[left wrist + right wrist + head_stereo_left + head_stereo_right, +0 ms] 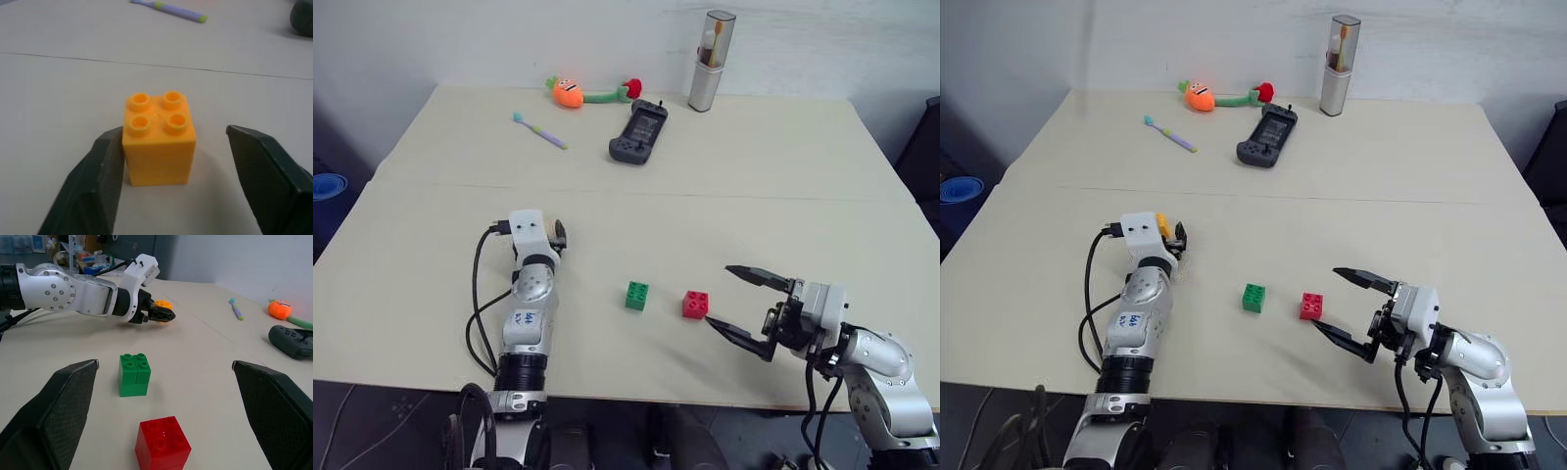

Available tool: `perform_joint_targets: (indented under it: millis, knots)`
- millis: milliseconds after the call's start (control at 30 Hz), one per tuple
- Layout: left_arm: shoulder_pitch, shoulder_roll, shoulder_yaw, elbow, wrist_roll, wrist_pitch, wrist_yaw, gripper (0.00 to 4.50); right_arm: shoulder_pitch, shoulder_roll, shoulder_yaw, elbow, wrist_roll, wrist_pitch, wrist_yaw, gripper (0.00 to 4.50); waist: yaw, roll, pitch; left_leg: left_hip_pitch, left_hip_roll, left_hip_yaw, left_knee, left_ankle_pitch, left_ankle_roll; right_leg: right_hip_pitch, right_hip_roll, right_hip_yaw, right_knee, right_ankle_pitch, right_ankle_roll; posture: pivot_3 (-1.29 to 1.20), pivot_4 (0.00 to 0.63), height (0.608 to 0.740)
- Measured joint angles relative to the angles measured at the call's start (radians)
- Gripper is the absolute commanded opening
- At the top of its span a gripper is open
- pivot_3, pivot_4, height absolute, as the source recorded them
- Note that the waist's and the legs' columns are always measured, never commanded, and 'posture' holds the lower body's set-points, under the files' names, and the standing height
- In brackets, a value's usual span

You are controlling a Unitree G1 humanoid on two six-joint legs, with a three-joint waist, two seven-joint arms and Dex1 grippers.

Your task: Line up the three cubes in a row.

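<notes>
A: Well, we start with the yellow-orange cube (158, 139). It sits upright on the counter (724, 196), studs up, right between the two fingers of our left pincer (168, 161). One finger touches its side; the other stands off with a clear gap, so we are closing round it but do not grip it yet.

B: And the other two?

A: The green cube (637, 295) and the red cube (696, 305) lie near each other toward the front edge, apart but close, already forming the start of a row that runs across us from left to right. The yellow-orange one lies off to the left of the green and somewhat farther from us.

B: So which way do we carry it?

A: We judge it goes rightward and a little toward us, to land beside the green cube on the row's line. Our left arm is plainly the nearer one for that.

B: Room enough?

A: The stretch of counter between is bare. Our right pincer (740, 304) hangs wide open, holding nothing, just beside the red cube at the row's right end, so we keep to the left end. The toothbrush (539, 129), game controller (639, 133), carrot toy (568, 93) and tall case (710, 61) lie well apart at the back.
</notes>
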Motion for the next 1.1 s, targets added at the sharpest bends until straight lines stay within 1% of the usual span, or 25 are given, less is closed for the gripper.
perform_joint_targets:
  millis: [33, 100, 200, 233, 300, 367, 433, 500, 533, 567, 600, 633, 700, 833, 967, 1100]
  knots:
    - [-0.002, 0.001, 0.0, 0.0, 0.0, -0.002, -0.002, 2.08, 0.0, 0.0, 0.0, 0.0, 0.0, 0.0, 0.0, 4.5, 0.0, 0.0, 0.0, 0.0, 0.0, 0.0, 0.0, 0.0, 0.0, 0.0, 0.0, 0.0, 0.0, 0.0, 0.0, 0.0, 0.15, 0.74]
    - [-0.003, 0.013, 0.003, 0.0, -0.003, -0.004, -0.016, 1.51, -0.001, 0.0, 0.0, 0.0, -0.003, -0.001, 0.0, 4.5, -0.001, 0.0, 0.0, 0.0, 0.0, 0.0, 0.0, 0.0, 0.0, 0.0, 0.0, 0.0, 0.0, 0.0, 0.0, 0.0, 0.15, 0.74]
    - [0.002, 0.04, 0.018, -0.003, -0.056, -0.03, -0.105, 1.47, 0.0, 0.0, 0.0, 0.0, -0.009, -0.001, -0.001, 4.5, -0.002, 0.0, 0.0, 0.0, 0.0, 0.0, 0.0, 0.0, -0.001, 0.0, 0.0, 0.0, 0.0, 0.0, 0.0, 0.0, 0.15, 0.74]
    - [0.003, 0.046, 0.037, -0.007, -0.107, -0.037, -0.165, 1.47, 0.003, 0.0, 0.0, 0.0, -0.009, -0.001, -0.002, 4.5, -0.002, 0.0, 0.0, 0.0, 0.0, 0.0, 0.0, 0.001, -0.001, 0.0, 0.0, 0.0, 0.0, 0.0, 0.0, 0.0, 0.15, 0.74]
    - [0.004, 0.091, 0.067, -0.016, -0.217, -0.046, -0.319, 1.47, 0.012, 0.0, -0.002, 0.0, -0.009, -0.001, -0.002, 4.5, -0.004, 0.0, 0.0, 0.0, 0.001, 0.0, 0.0, 0.001, -0.002, 0.0, 0.0, 0.0, 0.001, 0.0, 0.0, 0.0, 0.15, 0.74]
    - [0.009, 0.201, 0.071, -0.037, -0.321, -0.039, -0.536, 1.47, 0.022, -0.002, -0.007, 0.0, -0.009, -0.002, -0.002, 4.5, -0.008, 0.0, 0.0, 0.0, 0.001, 0.001, 0.0, 0.002, -0.003, -0.001, 0.001, 0.0, 0.002, 0.0, 0.0, 0.0, 0.15, 0.74]
    - [0.009, 0.339, 0.081, -0.05, -0.42, -0.002, -0.767, 1.47, 0.029, -0.005, -0.033, 0.0, -0.006, -0.003, -0.003, 4.5, -0.01, 0.0, 0.0, 0.001, 0.001, 0.002, 0.0, 0.002, -0.003, -0.001, 0.002, 0.001, 0.002, -0.001, -0.001, 0.0, 0.15, 0.74]
    - [0.012, 0.532, 0.065, -0.027, -0.514, 0.1, -1.068, 1.47, 0.034, -0.02, -0.063, -0.006, 0.01, 0.001, -0.005, 4.5, -0.013, 0.001, 0.0, 0.001, 0.001, 0.002, 0.001, 0.002, -0.004, -0.002, 0.003, 0.0, 0.003, -0.001, -0.002, 0.0, 0.15, 0.74]
    - [0.016, 0.652, 0.037, 0.014, -0.522, 0.104, -1.247, 1.47, 0.045, -0.04, -0.081, -0.009, 0.015, 0.004, 0.002, 4.5, -0.014, 0.001, 0.0, 0.001, 0.001, 0.002, 0.001, 0.002, -0.004, -0.002, 0.003, 0.0, 0.003, -0.002, -0.003, 0.0, 0.15, 0.74]
    - [0.014, 0.691, 0.029, 0.038, -0.516, 0.092, -1.318, 1.47, 0.053, -0.052, -0.087, -0.009, 0.016, 0.006, 0.007, 4.5, -0.014, 0.001, 0.0, 0.001, 0.001, 0.002, 0.001, 0.002, -0.004, -0.002, 0.002, 0.0, 0.002, -0.002, -0.003, 0.0, 0.15, 0.74]
    - [0.001, 0.741, -0.003, 0.1, -0.479, 0.02, -1.434, 1.47, 0.067, -0.068, -0.093, -0.009, 0.017, 0.011, 0.023, 4.5, -0.012, 0.002, 0.0, 0.001, 0.001, 0.002, 0.001, 0.002, -0.003, -0.001, 0.002, 0.0, 0.002, -0.002, -0.003, 0.0, 0.15, 0.74]
    - [-0.01, 0.748, -0.019, 0.131, -0.459, -0.027, -1.484, 1.47, 0.073, -0.072, -0.093, -0.009, 0.018, 0.015, 0.03, 4.5, -0.006, 0.002, 0.0, 0.001, 0.001, 0.001, 0.001, 0.002, -0.003, -0.001, 0.002, 0.0, 0.002, -0.002, -0.003, 0.0, 0.15, 0.74]
    - [-0.044, 0.732, -0.073, 0.224, -0.412, -0.18, -1.621, 1.47, 0.073, -0.076, -0.092, -0.009, 0.027, 0.021, 0.046, 4.5, 0.004, 0.002, 0.0, -0.001, 0.0, 0.0, 0.001, 0.001, -0.001, -0.001, 0.0, -0.001, 0.001, -0.001, -0.002, 0.0, 0.15, 0.74]
    - [-0.116, 0.649, -0.163, 0.333, -0.344, -0.382, -1.762, 1.47, 0.069, -0.08, -0.093, -0.009, 0.032, 0.022, 0.057, 4.5, 0.013, 0.001, 0.0, -0.007, -0.001, 0.0, 0.005, 0.0, 0.002, -0.004, 0.0, -0.001, 0.0, -0.001, -0.001, 0.0, 0.15, 0.74]
    - [-0.159, 0.58, -0.222, 0.416, -0.297, -0.481, -1.775, 1.47, 0.087, -0.08, -0.095, -0.028, 0.034, 0.03, 0.044, 4.5, 0.009, 0.001, 0.0, -0.008, 0.0, 0.0, 0.006, 0.0, 0.002, -0.005, 0.0, -0.001, 0.0, 0.0, 0.0, 0.0, 0.15, 0.74]
    - [-0.184, 0.541, -0.251, 0.493, -0.274, -0.554, -1.775, 1.47, 0.115, -0.08, -0.096, -0.046, 0.034, 0.041, 0.036, 4.5, 0.0, 0.001, 0.0, -0.008, 0.0, 0.0, 0.006, 0.0, 0.003, -0.005, 0.001, -0.001, 0.0, 0.0, 0.001, 0.0, 0.15, 0.74]
